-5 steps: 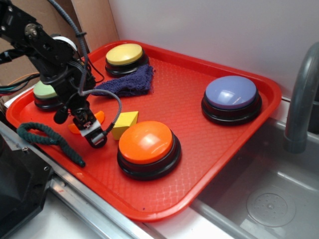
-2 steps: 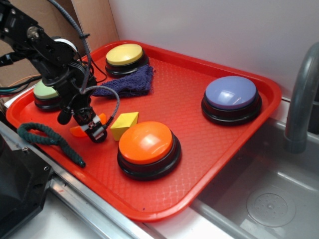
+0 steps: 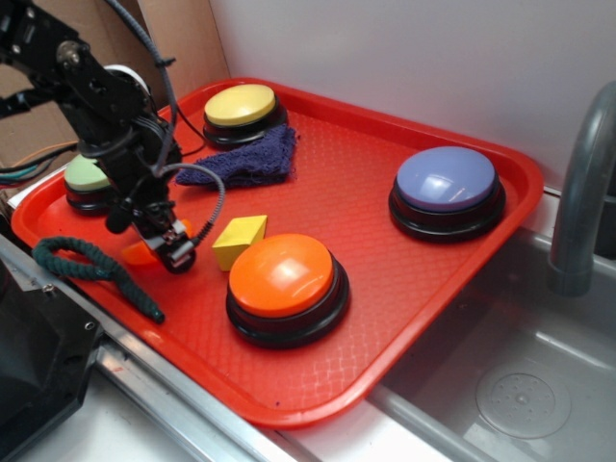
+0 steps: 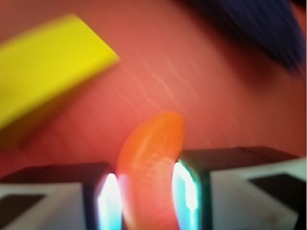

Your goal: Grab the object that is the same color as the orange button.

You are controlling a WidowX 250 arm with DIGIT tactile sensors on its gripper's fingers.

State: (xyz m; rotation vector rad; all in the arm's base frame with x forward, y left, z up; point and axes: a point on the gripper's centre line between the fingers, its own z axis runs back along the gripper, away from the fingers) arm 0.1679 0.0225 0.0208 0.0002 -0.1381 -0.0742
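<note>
Red tray (image 3: 385, 183): your gripper (image 3: 171, 246) stands near its front rim, fingers pinching the orange crescent (image 4: 149, 167), mostly hidden outside; yellow cube (image 3: 240, 241) just beside.

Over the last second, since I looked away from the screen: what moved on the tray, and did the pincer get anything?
The pincer shifted left and slightly up the picture, onto the orange crescent. The wrist view shows the crescent between its fingers, apparently gripped, though blur hides exact contact. The yellow cube, orange button, cloth and rope stayed put.
</note>
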